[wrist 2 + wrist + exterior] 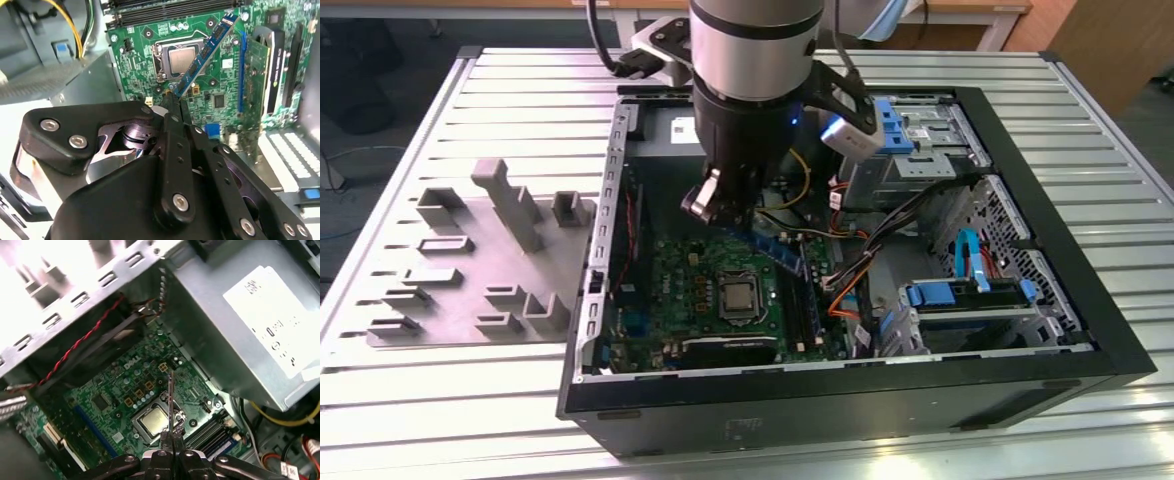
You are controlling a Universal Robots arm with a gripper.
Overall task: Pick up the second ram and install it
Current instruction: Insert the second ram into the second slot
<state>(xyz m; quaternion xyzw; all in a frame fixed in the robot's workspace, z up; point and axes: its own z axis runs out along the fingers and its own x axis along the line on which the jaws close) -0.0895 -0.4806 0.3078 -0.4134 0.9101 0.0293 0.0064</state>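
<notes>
Silver arm (747, 90) comes straight down into the open black pc case (854, 400). Black gripper (175, 99) is clamped on one end of the second ram (202, 55), a long thin blue stick. It's tilted, above the green mobo (140, 55) near the metal cpu socket (180, 57). Grey psu box (240, 330) and yellow cables (75, 25) are close by. Grey plastic fixture blocks (494, 250) sit outside the case on the exterior view's left.

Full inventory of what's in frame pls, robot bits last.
table: 1, silver slats, under everything
case: 1, black, open, on the table
fixture plate: 1, grey, on the table at the exterior view's left of the case
motherboard: 1, green, on the case floor
CPU: 1, silver, mid-board
power supply: 1, silver, inside the case
ram: 2, one blue, tilted above the board, held at one end, the other seated in a slot on the board
gripper: 1, black, shut on the ram
arm: 1, silver and black, above the case
</notes>
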